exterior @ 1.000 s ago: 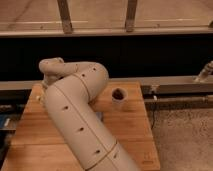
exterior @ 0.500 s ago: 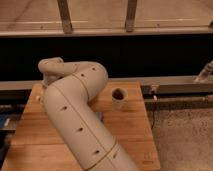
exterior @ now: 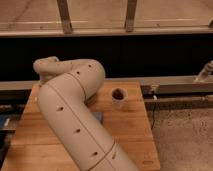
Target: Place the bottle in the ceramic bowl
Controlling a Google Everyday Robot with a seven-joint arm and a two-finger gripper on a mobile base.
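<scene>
Step not confirmed: gripper hidden behind the big bent arm [exterior: 75, 115] over the left of the wooden table [exterior: 131, 136], so cannot tell whether clenched or released. Bottle and bowl nowhere visible, presumably masked by that same arm; a white cup [exterior: 118, 96] and a blue-grey block stand just to its right. Next calls for checking the gripper first; any lift should then go straight up, well away from the cup.

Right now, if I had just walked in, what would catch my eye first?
The big beige robot arm fills the middle, bending up from the bottom edge over the wooden table. Its gripper is hidden behind the arm's own bend near the table's far left. A small white cup with a dark inside stands towards the table's far edge.
</scene>
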